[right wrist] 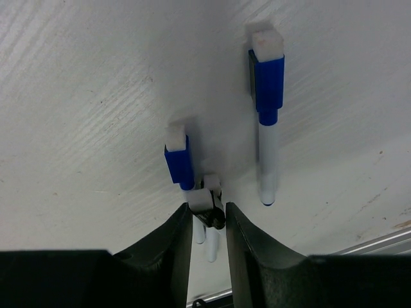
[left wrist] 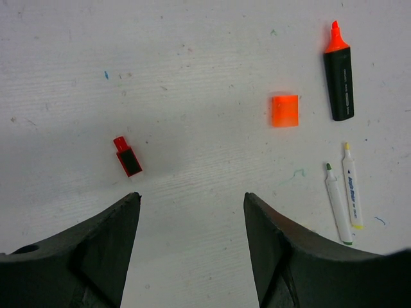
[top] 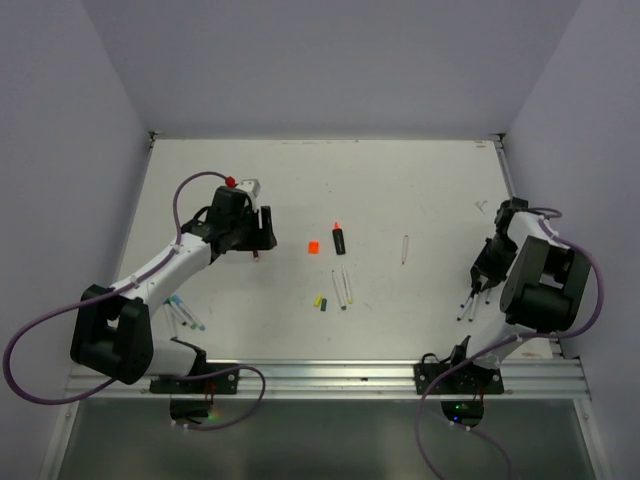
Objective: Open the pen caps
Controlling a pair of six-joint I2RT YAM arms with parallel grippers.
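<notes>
Top view: left gripper [top: 262,228] hangs over the table [top: 420,190] left of centre. Right gripper [top: 483,278] sits low at the right edge over a bunch of white pens [top: 468,303]. Orange cap [top: 313,246] is off and lies just beside the black highlighter [top: 339,240]. Green and yellow caps [top: 321,301] lie loose near two uncapped pens [top: 341,289] mid-table.

Left wrist: claw spread wide, nothing in it. A red cap [left wrist: 127,157] lies on the table just ahead of one fingertip, not touching.

Right wrist: claw drawn narrow around the end of a pen [right wrist: 207,204], possibly dark-capped, too blurred to be sure. Cannot tell if it pinches yet. Two blue-capped pens [right wrist: 266,90] lie beside it, caps on.

Step, as I judge: right arm picking up a capped pen. Next move calls for a firm hold on the barrel, a lift, then a hand-over toward the spread left claw to pull the cap. A thin pen may roll or slip
</notes>
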